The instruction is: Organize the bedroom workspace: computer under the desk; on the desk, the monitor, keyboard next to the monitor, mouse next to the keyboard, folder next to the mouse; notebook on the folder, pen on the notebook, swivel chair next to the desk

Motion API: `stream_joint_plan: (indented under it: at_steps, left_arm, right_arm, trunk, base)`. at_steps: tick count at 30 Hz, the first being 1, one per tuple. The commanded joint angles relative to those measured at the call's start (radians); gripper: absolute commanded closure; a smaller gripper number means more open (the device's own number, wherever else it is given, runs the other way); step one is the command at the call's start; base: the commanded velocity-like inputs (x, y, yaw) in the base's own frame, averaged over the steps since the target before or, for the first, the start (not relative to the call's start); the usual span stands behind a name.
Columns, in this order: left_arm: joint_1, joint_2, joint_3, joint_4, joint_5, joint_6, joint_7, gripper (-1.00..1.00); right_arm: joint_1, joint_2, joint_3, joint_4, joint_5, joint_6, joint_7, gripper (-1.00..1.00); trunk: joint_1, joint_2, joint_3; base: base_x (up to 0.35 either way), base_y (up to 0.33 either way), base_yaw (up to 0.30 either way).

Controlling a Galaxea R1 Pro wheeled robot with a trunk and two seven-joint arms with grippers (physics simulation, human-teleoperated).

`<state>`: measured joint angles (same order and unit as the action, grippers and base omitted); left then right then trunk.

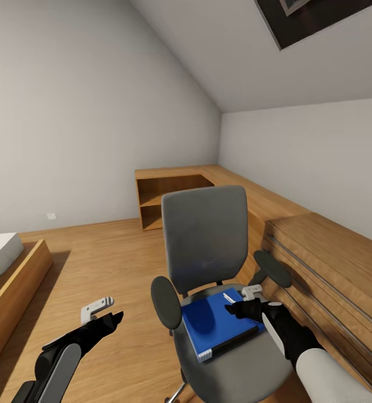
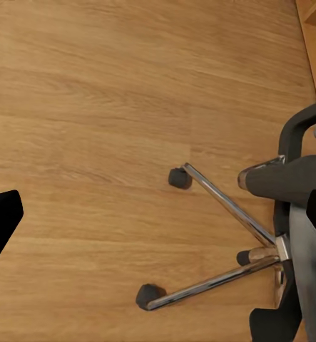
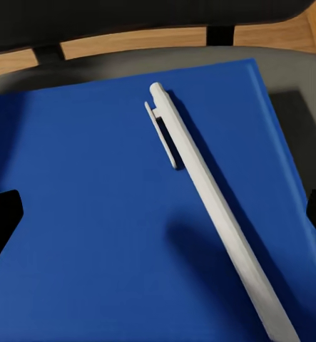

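Note:
A grey swivel chair (image 1: pixel 205 240) stands in front of me on the wooden floor. On its seat lies a blue folder (image 1: pixel 208 330) (image 3: pixel 93 214), and a white pen (image 1: pixel 229 297) (image 3: pixel 207 192) rests on the folder's top. My right gripper (image 1: pixel 245 305) hovers open just above the folder, its fingers (image 3: pixel 2 221) spread wide on either side of the pen without touching it. My left gripper (image 1: pixel 105 316) is open and empty, low over the floor to the left of the chair. The left wrist view looks down on the chair's chrome base and castors (image 2: pixel 229 214).
A long wooden cabinet with drawers (image 1: pixel 331 263) runs along the right wall, close to the chair's right armrest. An open wooden shelf (image 1: pixel 169 198) sits in the far corner. A bed with a wooden frame (image 1: pixel 7 268) is at the left. Bare floor (image 1: pixel 107 263) lies between.

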<state>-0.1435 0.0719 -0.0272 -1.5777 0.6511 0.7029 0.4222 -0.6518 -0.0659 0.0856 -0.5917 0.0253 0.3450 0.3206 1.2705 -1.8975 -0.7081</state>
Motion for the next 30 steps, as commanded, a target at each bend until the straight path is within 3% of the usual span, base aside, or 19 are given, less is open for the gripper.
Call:
stream_joint_plan:
  at_steps: [1,30]
  left_arm:
    - [-0.001,0.001,-0.002,-0.001,0.010,0.001,0.010,-1.00]
    - [-0.001,0.005,0.000,-0.001,0.010,0.001,0.010,-1.00]
  right_arm:
    - [0.000,-0.001,0.003,-0.002,0.003,0.005,0.002,-1.00]
    - [-0.001,-0.002,0.003,-0.001,0.001,0.017,0.003,-1.00]
  trunk:
    - [0.000,-0.001,-0.001]
    - [0.000,-0.001,0.004]
  base:
    - [0.000,0.000,0.000]
    - [0.000,0.000,-0.027]
